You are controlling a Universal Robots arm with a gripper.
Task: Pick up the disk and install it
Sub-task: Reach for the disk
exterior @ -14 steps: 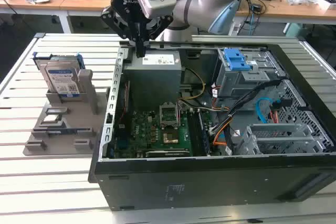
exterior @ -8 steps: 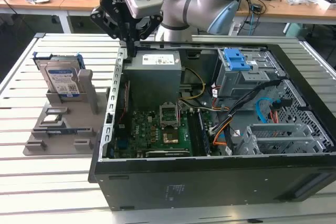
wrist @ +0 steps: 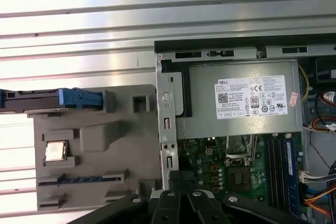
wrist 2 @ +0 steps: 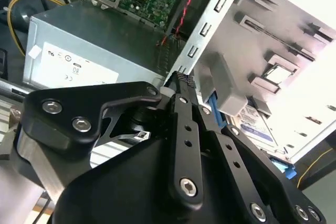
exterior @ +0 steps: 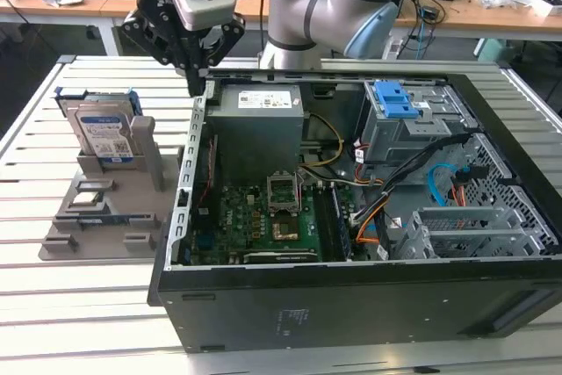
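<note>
Our hand (exterior: 200,87) hangs empty, fingers pinched together, over the computer case (exterior: 351,305) wall. The disk (exterior: 104,133) stands upright in the grey stand (exterior: 101,230) nearby. We judge it rigid, weighty and shock-sensitive, best gripped by its blue caddy edges.

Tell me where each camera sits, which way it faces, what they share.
Exterior view: off the arm, looking down on the black computer case and the silver, blue-framed disk standing in its grey slotted stand; arm and gripper show.
First wrist view: on the arm, facing straight down; gripper shows.
Second wrist view: behind the gripper, facing along it.
All share the disk.
</note>
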